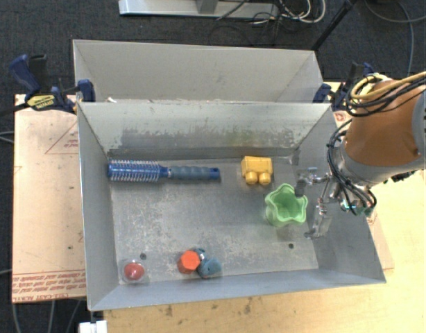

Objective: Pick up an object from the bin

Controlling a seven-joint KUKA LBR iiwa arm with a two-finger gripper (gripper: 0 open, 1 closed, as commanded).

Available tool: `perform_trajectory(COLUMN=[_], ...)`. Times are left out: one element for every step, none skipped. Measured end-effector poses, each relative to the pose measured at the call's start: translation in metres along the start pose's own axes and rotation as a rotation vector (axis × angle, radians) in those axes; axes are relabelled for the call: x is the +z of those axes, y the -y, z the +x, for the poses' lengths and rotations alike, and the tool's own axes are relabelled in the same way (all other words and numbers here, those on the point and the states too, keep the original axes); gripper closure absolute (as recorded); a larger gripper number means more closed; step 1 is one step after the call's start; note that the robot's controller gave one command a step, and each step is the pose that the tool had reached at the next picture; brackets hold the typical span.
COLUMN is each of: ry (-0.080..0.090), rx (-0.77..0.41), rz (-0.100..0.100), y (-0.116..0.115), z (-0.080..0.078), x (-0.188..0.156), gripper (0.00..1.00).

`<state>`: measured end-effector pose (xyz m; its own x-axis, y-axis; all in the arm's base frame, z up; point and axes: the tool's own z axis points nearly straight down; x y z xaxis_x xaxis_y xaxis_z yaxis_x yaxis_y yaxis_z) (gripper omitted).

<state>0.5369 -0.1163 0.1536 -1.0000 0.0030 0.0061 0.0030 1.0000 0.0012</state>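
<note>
Dark carpet [32, 19] lies around a grey metal bin [199, 127] with sloping walls and a scuffed floor. Reaching in from three o'clock is the arm [383, 127], its wrist under an orange cover with black cables looped about it.

Longest of the loose things is a blue hairbrush [164, 173], lying flat along the foot of the back wall at about eleven o'clock, bristle head toward nine o'clock and handle toward three.

Next comes a green, flower-shaped cup with a wavy rim [286, 205], standing on the floor at three o'clock, apart from the other things. The gripper [311, 201] hangs low at the cup's three o'clock side, just beside its rim. Its pincer stands wide, one finger [305, 180] toward twelve o'clock and the other toward six, with nothing between them. I cannot tell if it touches the cup.

A yellow block with two rounded knobs [257, 170] sits at one o'clock, near the back wall and close above the cup.

At six o'clock an orange ball [190, 260] touches a small blue-grey thing [210, 268]. Smallest, a reddish round piece [134, 271] lies alone at seven o'clock, near the front corner.
</note>
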Motion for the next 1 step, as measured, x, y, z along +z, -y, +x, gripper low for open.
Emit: perform_trajectory(ry=[0.015], rx=[-0.129], rz=[0.001], y=[-0.0051], z=[-0.0349], x=[0.0823], gripper=[0.00])
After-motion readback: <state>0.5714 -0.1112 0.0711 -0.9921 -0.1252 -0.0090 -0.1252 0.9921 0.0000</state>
